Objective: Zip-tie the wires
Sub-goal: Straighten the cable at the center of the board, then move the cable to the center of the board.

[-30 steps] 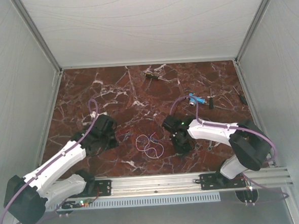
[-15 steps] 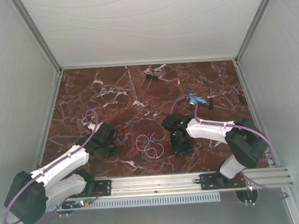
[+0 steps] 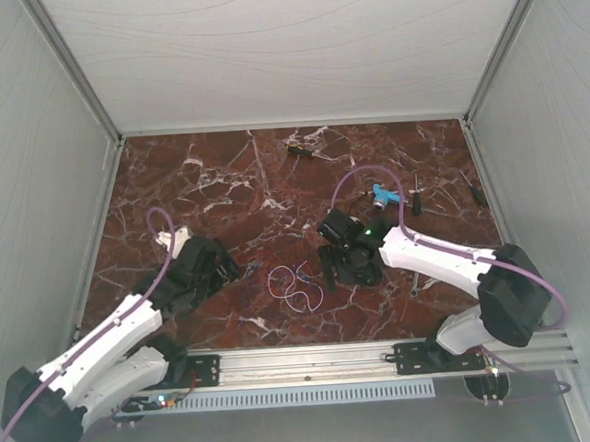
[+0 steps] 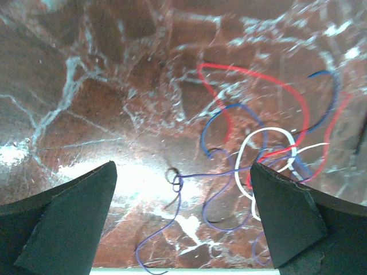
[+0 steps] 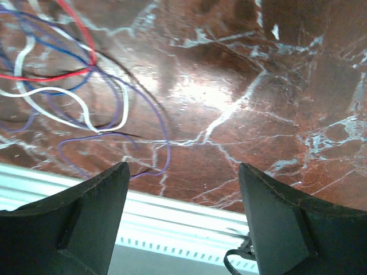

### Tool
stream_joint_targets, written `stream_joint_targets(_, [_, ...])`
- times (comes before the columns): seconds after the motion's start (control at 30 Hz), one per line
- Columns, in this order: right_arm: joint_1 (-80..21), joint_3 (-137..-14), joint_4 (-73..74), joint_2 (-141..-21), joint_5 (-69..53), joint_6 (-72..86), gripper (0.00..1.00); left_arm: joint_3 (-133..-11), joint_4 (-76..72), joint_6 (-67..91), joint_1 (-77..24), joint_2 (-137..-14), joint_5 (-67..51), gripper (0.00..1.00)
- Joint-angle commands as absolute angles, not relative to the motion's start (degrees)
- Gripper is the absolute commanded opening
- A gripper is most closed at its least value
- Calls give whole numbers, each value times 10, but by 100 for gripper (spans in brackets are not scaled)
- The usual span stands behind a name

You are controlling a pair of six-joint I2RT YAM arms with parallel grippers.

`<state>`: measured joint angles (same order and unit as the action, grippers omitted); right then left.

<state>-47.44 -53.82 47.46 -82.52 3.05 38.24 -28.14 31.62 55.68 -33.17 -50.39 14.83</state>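
Top external view, Dana: the left gripper (image 3: 230, 273) sits low over the marble table (image 3: 223, 190), at nine o'clock from the wires (image 3: 294, 284), fingers spread wide with nothing between them. The tangle lies loose on the stone toward six o'clock of the table, just short of the near rail (image 3: 313, 355).

Agreed, Sam, and the left wrist view backs it: dark fingers (image 4: 63, 223) well apart, and red, blue, white and purple loops sprawled at two o'clock from them. A pale band crosses the strands where they bunch. Whether that is a tie, nobody can tell.

The right gripper (image 3: 330, 264) is at three o'clock of the wires, jaws parted as well, gripping nothing. Beyond it, at one o'clock, lies a blue-handled tool (image 3: 384, 194).

So how should the robot play this step?

It looks like gathering. Each gripper wants to come in low from its own side and pinch where the loops cross, not at a stray end. Thin wire slips from wide pads, so a slow close matters, and the purple tail by the rail could be missed.

Any writing, any brand?

None readable anywhere, only a green light (image 3: 369, 231) on the right arm (image 3: 438, 257).
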Motion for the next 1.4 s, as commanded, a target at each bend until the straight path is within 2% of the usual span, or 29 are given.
stream_joint_targets(0.0, [-509,-578,504,-790,58,378,74,-316,326,535,-334,-441,212,100])
stream_joint_targets(0.1, [-547,-593,491,-778,63,380,68,-300,309,525,-335,-385,180,100])
stream_joint_targets(0.23, [-590,-575,406,-766,39,407,56,-288,300,533,-336,-351,59,100])
stream_joint_targets(0.27, [-599,-566,380,-765,28,418,53,-281,293,538,-335,-353,28,96])
stream_joint_targets(0.4, [-630,-528,281,-773,2,466,31,-247,251,562,-345,-374,-76,62])
stream_joint_targets(0.5, [-649,-518,237,-805,0,487,21,-219,206,581,-376,-399,-102,37])
stream_joint_targets(0.6, [-659,-516,217,-846,1,502,14,-203,159,598,-415,-427,-108,17])
stream_joint_targets(0.67, [-662,-510,199,-867,-4,509,11,-196,132,609,-435,-452,-113,12])
stream_joint_targets(0.73, [-663,-499,177,-884,-12,515,9,-191,108,615,-456,-478,-109,9])
stream_joint_targets(1.07, [-660,-478,158,-932,18,526,4,-174,20,624,-495,-605,-93,9])
stream_joint_targets(1.37, [-620,-452,170,-930,40,521,3,-171,10,617,-495,-657,-15,8])
